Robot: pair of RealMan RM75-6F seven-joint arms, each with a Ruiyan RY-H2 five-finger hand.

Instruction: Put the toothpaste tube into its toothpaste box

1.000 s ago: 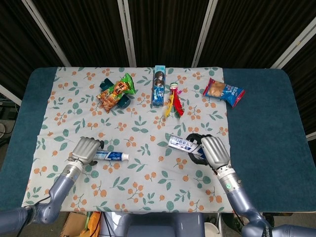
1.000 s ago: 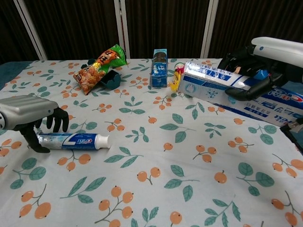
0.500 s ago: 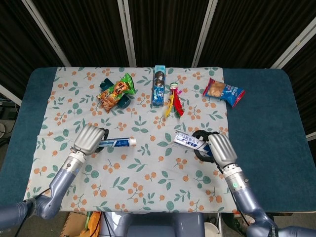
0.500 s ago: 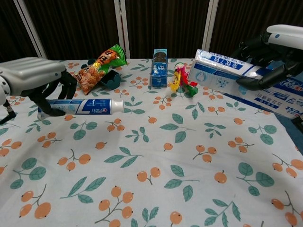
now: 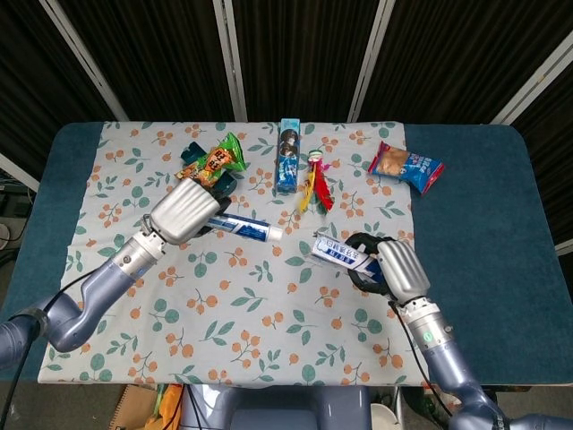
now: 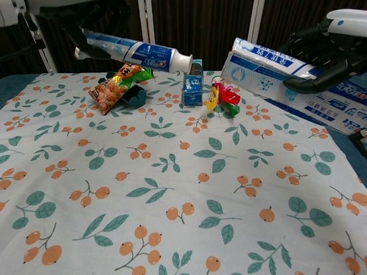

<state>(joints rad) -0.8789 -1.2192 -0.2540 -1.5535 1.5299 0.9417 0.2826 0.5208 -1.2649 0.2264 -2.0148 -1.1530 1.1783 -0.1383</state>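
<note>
- Up off the cloth: the left hand grips the toothpaste tube by its tail end, fingers wrapped around it, and the tube hangs in the air above the tablecloth.
- From the chest view the tube slants down toward its white cap, which points across at the other hand; the left hand itself is mostly cut off by the top edge there.
- Over on the other side, the right hand is clamped on the toothpaste box, fingers curled around the far part of it.
- The box is also held clear of the table, its near end turned toward the tube's cap.
- Cap and box end sit near each other with a gap between them; the tube is fully outside the box.
- Whether that box end is open, I cannot tell.
- At the back of the cloth lies an orange snack bag resting on a dark teal object.
- Centre back, a blue cookie pack lies lengthwise, with a red and yellow toy just beside it.
- Far right back, a blue and red snack packet lies at the cloth's edge, on the blue table.
</note>
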